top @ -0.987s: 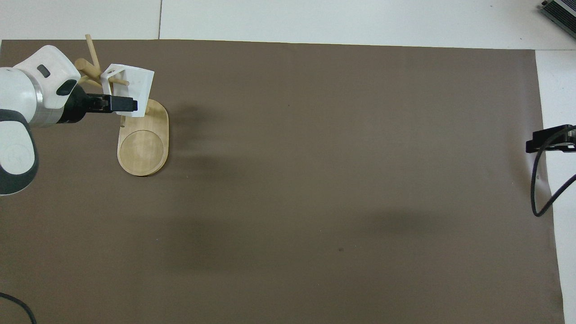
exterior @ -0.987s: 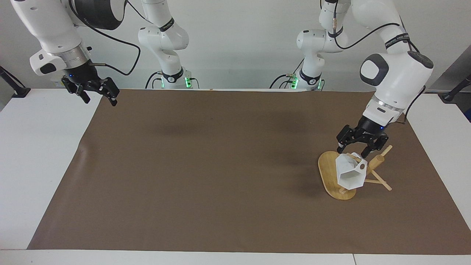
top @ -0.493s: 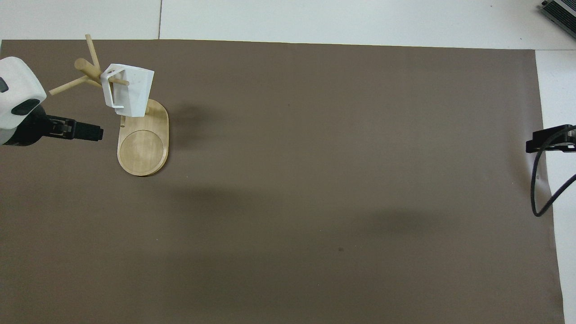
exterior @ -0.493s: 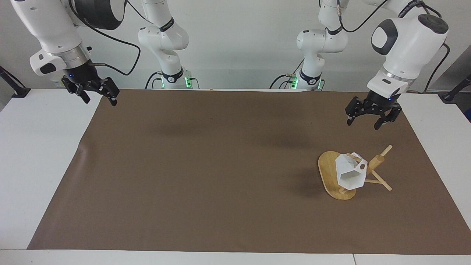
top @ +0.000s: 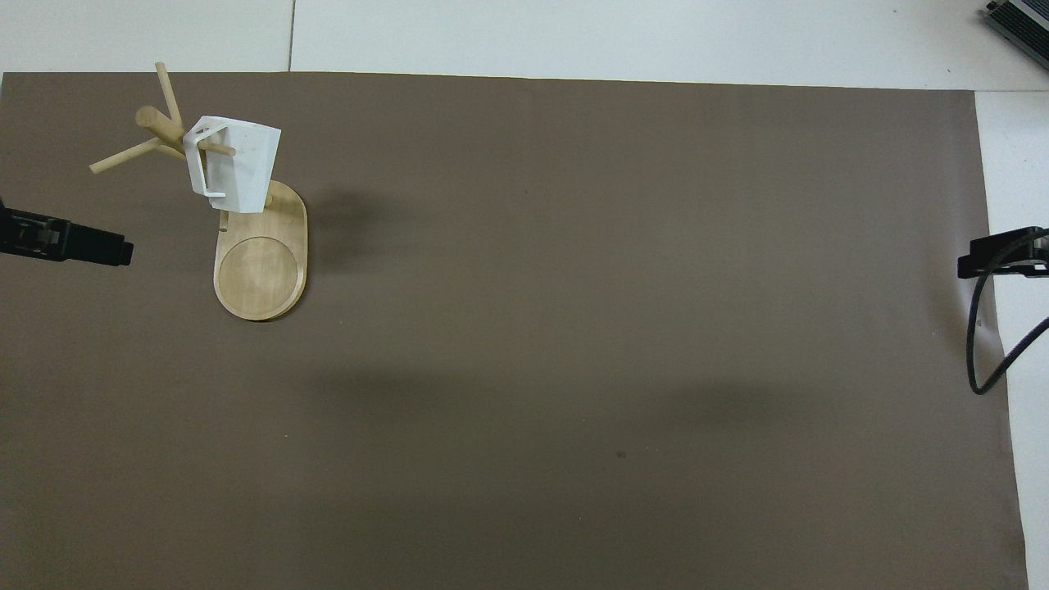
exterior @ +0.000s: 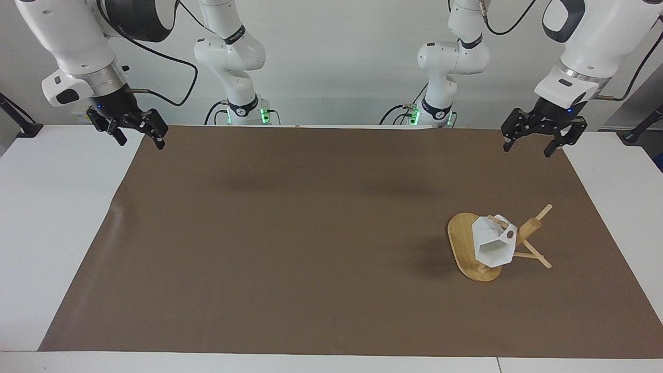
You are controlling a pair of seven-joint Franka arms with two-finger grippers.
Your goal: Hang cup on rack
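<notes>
Brown paper covers the table (exterior: 290, 248) where the white cup (exterior: 494, 244) now hangs by its handle on a peg of the bamboo rack (exterior: 466, 243), toward the left arm's end. We see the left gripper (exterior: 533, 139) — a second ago right over the cup — lifted clear and drawn back over the mat's edge by its base, fingers apart and empty. The right gripper (exterior: 139, 135) waits over the opposite corner, also spread and empty. We judge the hanging done — only parking the arm remains.
</notes>
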